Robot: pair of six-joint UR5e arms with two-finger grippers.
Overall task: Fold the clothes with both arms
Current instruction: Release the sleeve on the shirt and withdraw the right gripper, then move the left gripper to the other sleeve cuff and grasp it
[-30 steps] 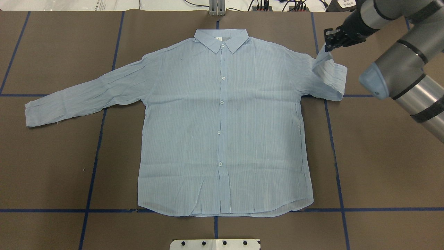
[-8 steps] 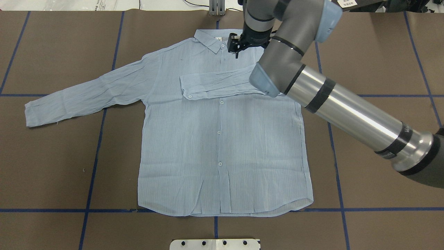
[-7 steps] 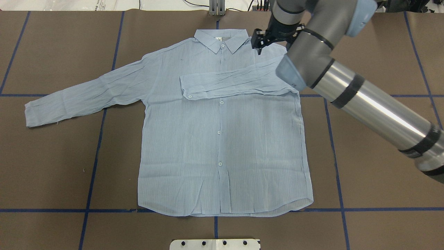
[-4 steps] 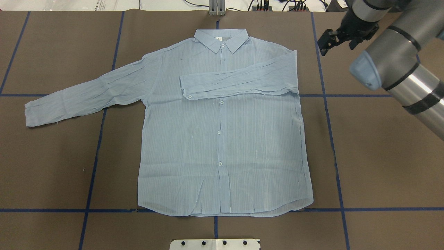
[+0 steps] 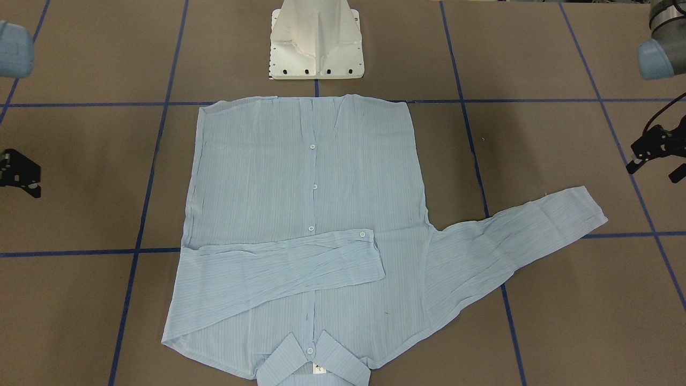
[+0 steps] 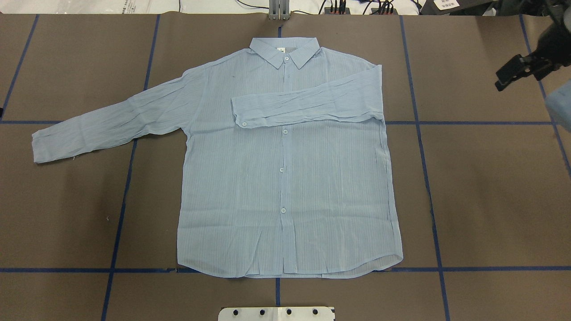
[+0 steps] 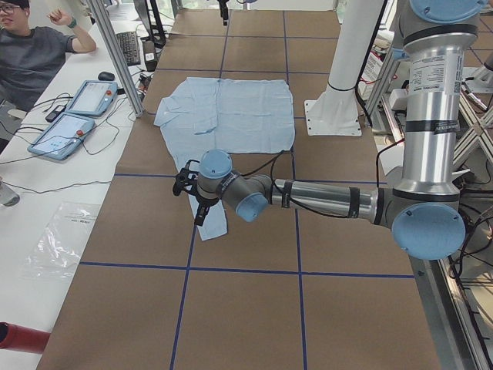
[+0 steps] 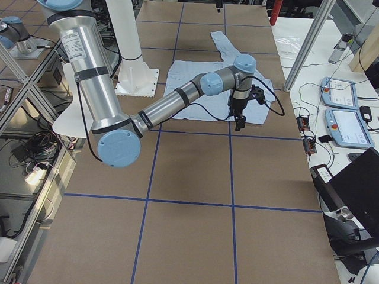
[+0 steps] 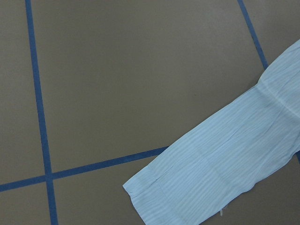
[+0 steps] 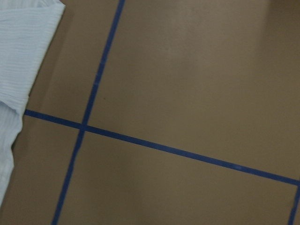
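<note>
Lying flat, shirt (image 6: 285,178) has 1 sleeve folded; left claw (image 5: 653,169) at 9 o'clock, right claw (image 6: 517,76) at 2, both apart.

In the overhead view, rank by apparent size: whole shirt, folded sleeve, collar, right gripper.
1. shirt
2. folded sleeve
3. collar
4. right gripper, only slightly smaller; it hangs above the table, nearer the camera, so that last ranking is unsure.

shirt (image 6: 285,187) flat on table (image 6: 490,200) | one sleeve (image 6: 308,104) across chest
</note>
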